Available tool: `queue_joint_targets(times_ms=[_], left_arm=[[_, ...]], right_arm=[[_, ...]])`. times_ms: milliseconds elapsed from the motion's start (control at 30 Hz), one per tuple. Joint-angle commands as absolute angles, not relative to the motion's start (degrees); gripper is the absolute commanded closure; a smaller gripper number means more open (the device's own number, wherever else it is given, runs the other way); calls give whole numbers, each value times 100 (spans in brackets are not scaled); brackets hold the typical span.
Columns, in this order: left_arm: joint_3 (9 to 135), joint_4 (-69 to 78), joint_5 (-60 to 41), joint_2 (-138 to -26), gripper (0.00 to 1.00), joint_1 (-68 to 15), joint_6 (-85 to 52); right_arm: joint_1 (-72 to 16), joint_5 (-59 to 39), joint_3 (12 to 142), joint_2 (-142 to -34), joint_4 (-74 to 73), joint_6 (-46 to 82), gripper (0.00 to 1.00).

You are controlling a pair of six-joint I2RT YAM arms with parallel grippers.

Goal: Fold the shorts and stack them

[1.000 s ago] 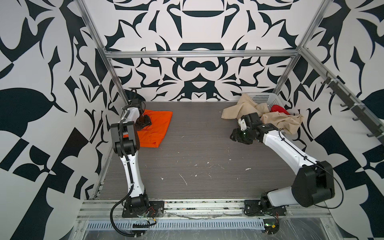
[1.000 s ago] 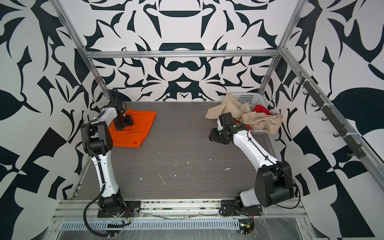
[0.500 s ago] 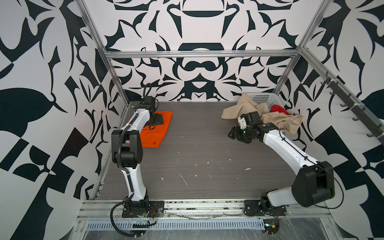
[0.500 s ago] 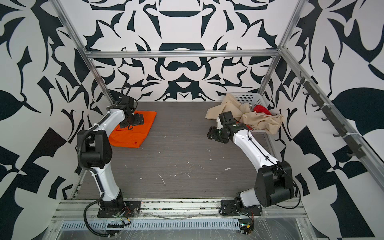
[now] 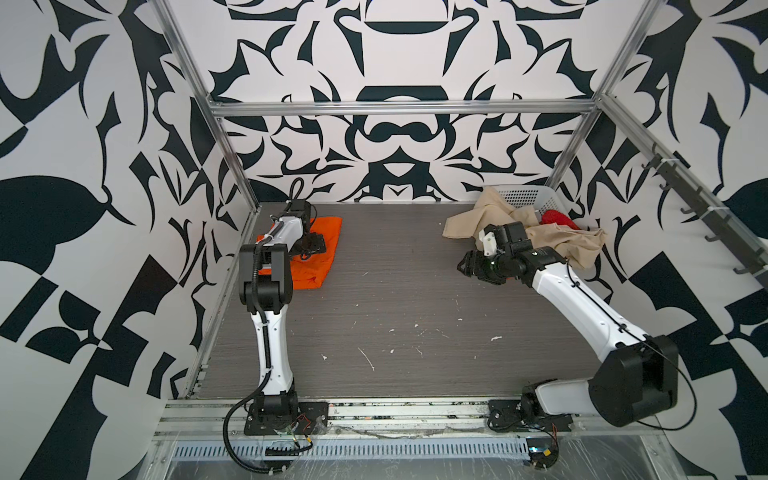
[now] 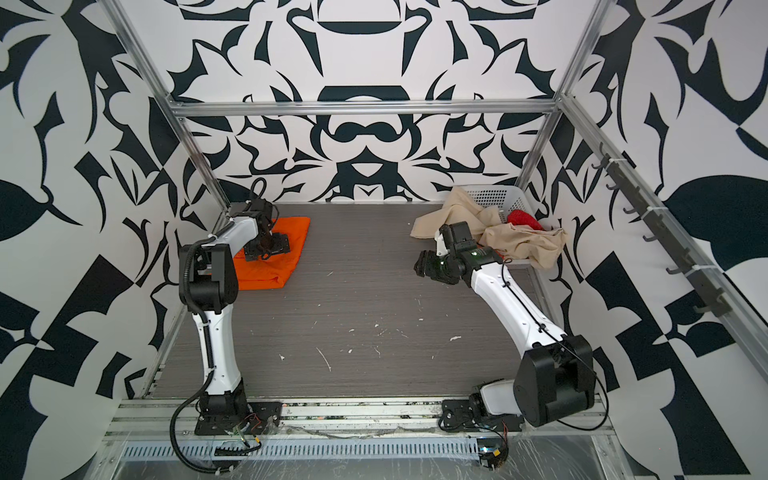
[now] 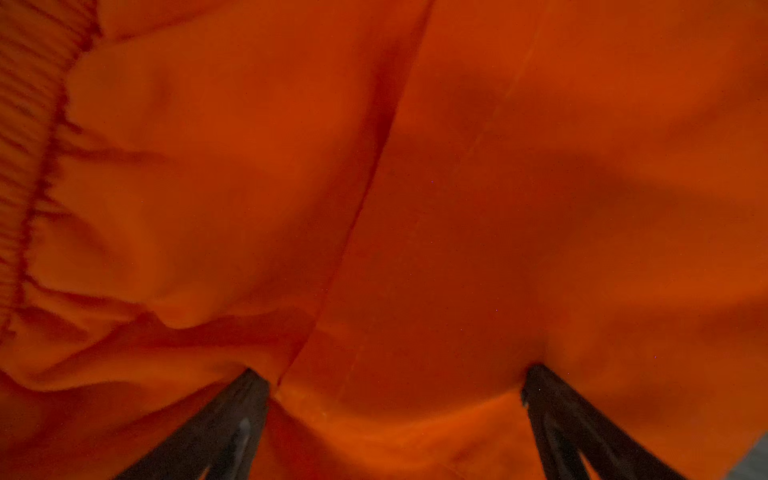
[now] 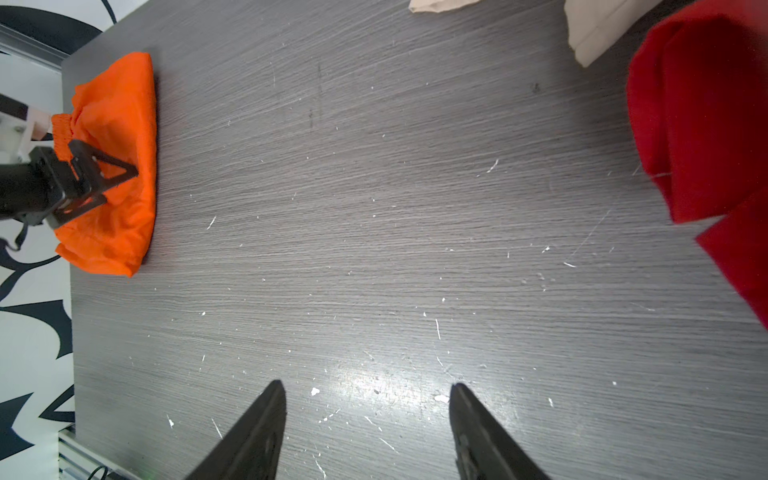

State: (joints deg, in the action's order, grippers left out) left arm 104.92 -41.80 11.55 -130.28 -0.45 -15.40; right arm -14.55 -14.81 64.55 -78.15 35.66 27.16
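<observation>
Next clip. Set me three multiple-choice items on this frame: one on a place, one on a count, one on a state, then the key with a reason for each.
1. Where do the orange shorts lie?
A) at the far left of the table, below the left gripper
B) at the near right corner
C) in the middle

2. How many pairs of shorts are in view?
A) two
B) three
C) four

3. The jaws of the right gripper are:
A) shut on cloth
B) apart with nothing between them
C) out of view

Key:
1 A: both top views show them there.
2 B: orange shorts, beige shorts and red shorts.
3 B: the right wrist view shows only bare table between them.
</observation>
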Motion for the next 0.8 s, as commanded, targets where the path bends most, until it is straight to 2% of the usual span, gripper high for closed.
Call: queue_joint_targets(times_ms=[0, 200, 333, 533, 667, 767], left_arm=[[10987, -4455, 1083, -13607, 0, 109, -1592], [12097, -4840, 1039, -14071, 0, 156, -1434], [12333, -5112, 1012, -13675, 0, 81, -1459], [11191, -4611, 1228, -11840, 1, -414, -1389], [10155, -4101, 1227, -10823, 1, -723, -1404], [9540, -4005, 1200, -10388, 0, -841, -1511]], right_arm=[[-1451, -1538, 6513, -7707, 3437, 2817, 33], [-1442, -1550, 6655, -7740, 3411, 2801, 33], [-1417, -1202, 7246, -7900, 3838, 2426, 32], [-839, 2, 8959, -8711, 5090, 1399, 29], [-280, 1163, 10342, -9477, 5882, 974, 16], [33, 1881, 11103, -9872, 6323, 1051, 10]])
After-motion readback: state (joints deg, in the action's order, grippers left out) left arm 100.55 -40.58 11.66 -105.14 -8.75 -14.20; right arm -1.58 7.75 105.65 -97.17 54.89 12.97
